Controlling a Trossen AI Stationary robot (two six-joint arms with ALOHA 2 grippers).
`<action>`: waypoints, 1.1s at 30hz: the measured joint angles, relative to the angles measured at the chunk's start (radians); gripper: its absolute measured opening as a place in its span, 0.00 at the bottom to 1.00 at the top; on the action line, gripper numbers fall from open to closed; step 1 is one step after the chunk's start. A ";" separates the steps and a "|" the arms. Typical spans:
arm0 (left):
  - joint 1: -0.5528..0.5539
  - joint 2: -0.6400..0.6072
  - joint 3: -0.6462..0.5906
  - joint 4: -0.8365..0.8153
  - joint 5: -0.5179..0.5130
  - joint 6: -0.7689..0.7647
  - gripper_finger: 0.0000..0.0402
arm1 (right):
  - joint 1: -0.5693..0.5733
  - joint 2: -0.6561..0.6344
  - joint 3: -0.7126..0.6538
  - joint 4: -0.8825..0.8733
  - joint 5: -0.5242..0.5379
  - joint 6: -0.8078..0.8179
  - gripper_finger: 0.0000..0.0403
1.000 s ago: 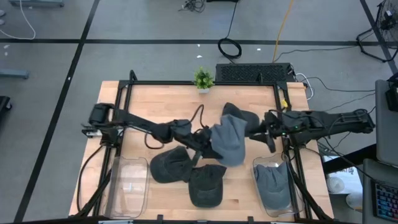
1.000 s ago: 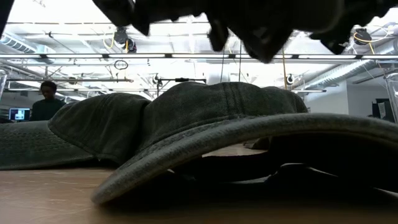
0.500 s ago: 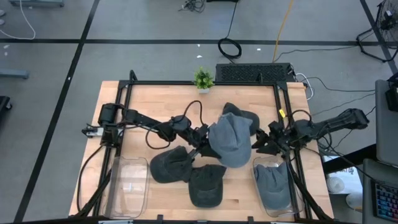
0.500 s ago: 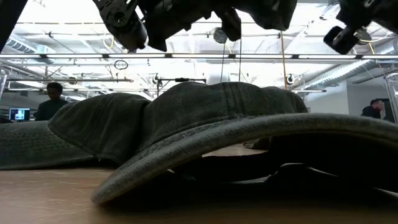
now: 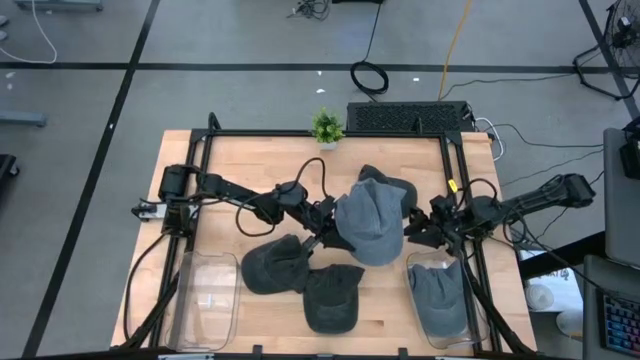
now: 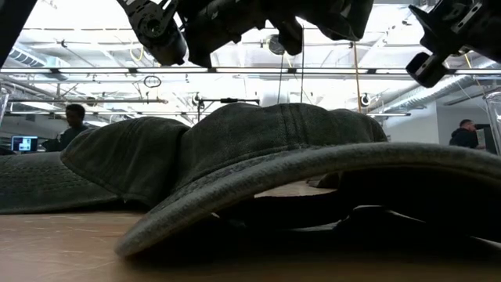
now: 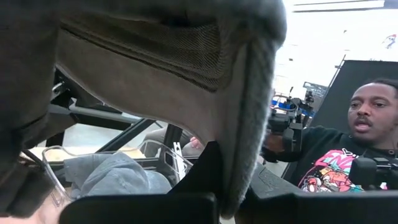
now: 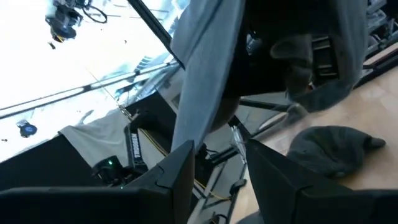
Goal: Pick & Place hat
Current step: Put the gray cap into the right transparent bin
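Left hand clamped on the grey hat, gripping its edge; hat hangs lifted off the wooden surface, crown up, out in front of the hand. Left wrist view confirms: fabric of the hat's underside fills the frame right against the hand's dark fingers.

Just below the left hand, two more dark caps lie flat on the surface, overlapping, not touched. Another dark cap sits past the held hat, partly hidden by it.

Right hand waits just beyond the held hat's far edge, fingers apart with nothing between them; right wrist view shows the open gap and the hat hanging ahead of it, no contact.

Farther still, beyond the right hand, a clear bin already holds one lighter grey hat. A matching clear bin stands behind the left hand, apparently with nothing in it.

Judged step: carry phase, hat picked and in transit, possibly toward a hand-over. Next move calls for either the right hand to close on the free edge, or the left to swing the hat over a bin before release. Which bin, cannot tell
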 joint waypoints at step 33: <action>-0.020 -0.001 0.000 0.002 0.062 0.007 0.02 | 0.002 0.269 0.094 0.235 -0.060 -0.050 0.34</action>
